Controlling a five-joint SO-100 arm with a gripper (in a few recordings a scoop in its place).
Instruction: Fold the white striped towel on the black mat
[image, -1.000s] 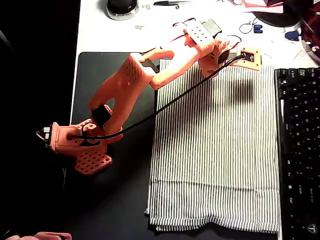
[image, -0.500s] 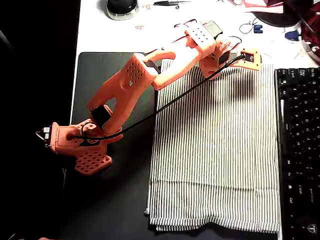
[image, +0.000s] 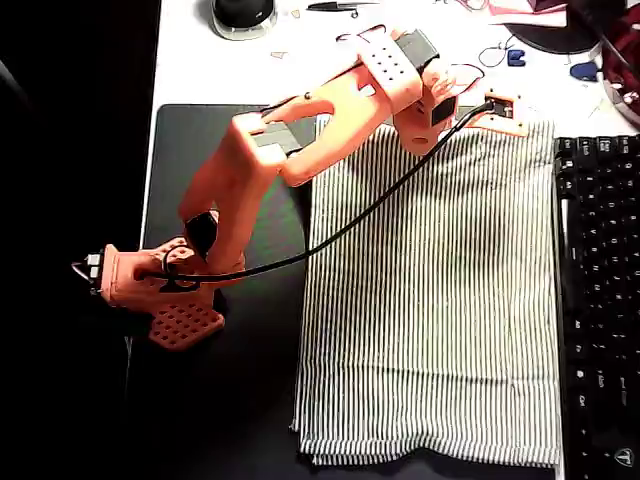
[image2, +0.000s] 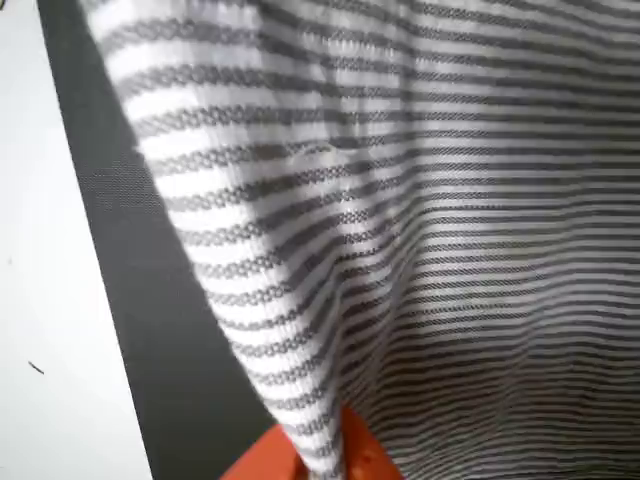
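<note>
One far edge of the white striped towel (image: 430, 300), which lies flat on the black mat (image: 200, 140), has just risen with the gripper (image: 455, 125), whose fingers apparently pinch it, so the fold looks begun.

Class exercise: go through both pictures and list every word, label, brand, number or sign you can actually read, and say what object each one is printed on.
No text can be read for certain.
Keyboard: white key legends show in the overhead view, but they are too small and blurred to read.
Keyboard's bottom right corner: a small pale round mark, perhaps a logo, unreadable.
White striped towel, black mat, orange arm and gripper: no lettering visible.
</note>
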